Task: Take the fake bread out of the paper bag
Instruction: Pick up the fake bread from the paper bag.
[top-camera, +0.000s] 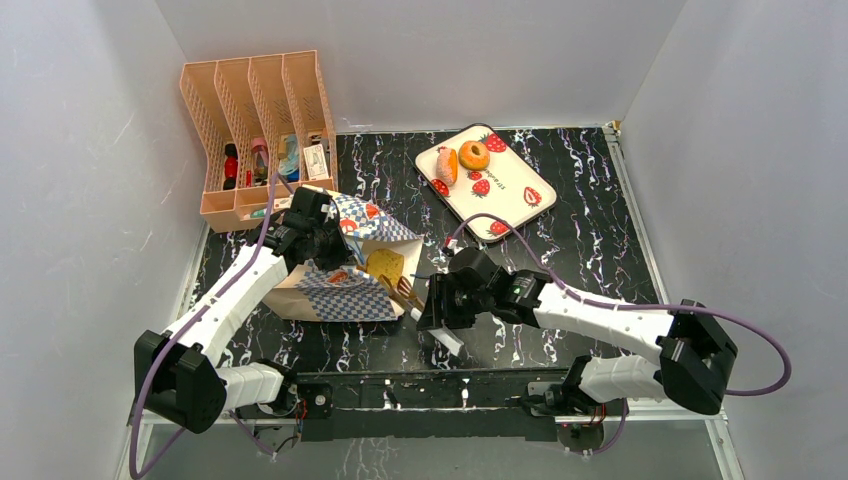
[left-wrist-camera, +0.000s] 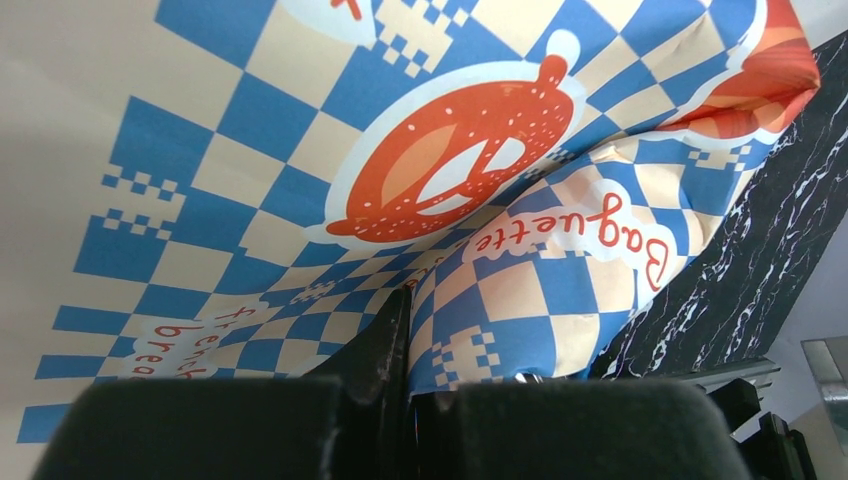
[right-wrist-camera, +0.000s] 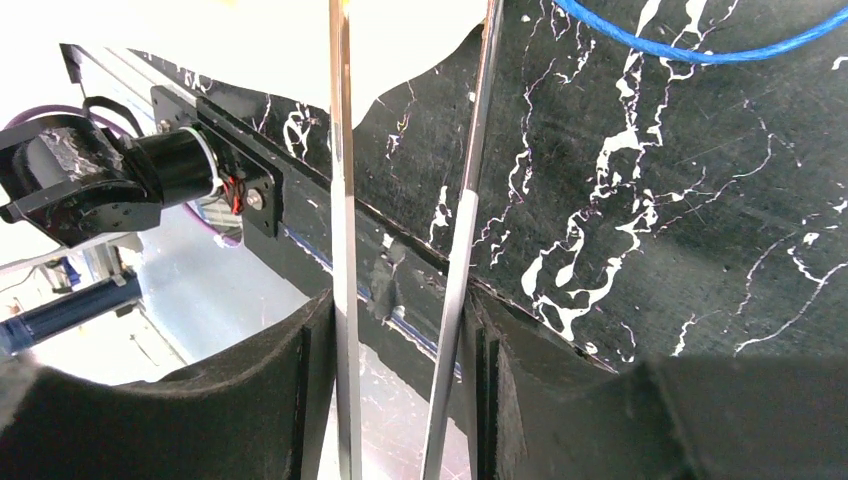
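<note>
Centre-left, paper bag (top-camera: 340, 302): creased cream paper, blue chequers, lying sideways.
Fake bread (top-camera: 385, 265): flat tan slice at bag's mouth.
Left gripper (left-wrist-camera: 406, 330): pinching bag paper.
Right gripper (right-wrist-camera: 397, 340): clamped on thin metal tongs (right-wrist-camera: 342, 200).

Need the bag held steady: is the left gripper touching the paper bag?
Touching. The left wrist view shows the left gripper shut on a fold of the paper bag, with the chequered paper pinched between its fingers.
</note>
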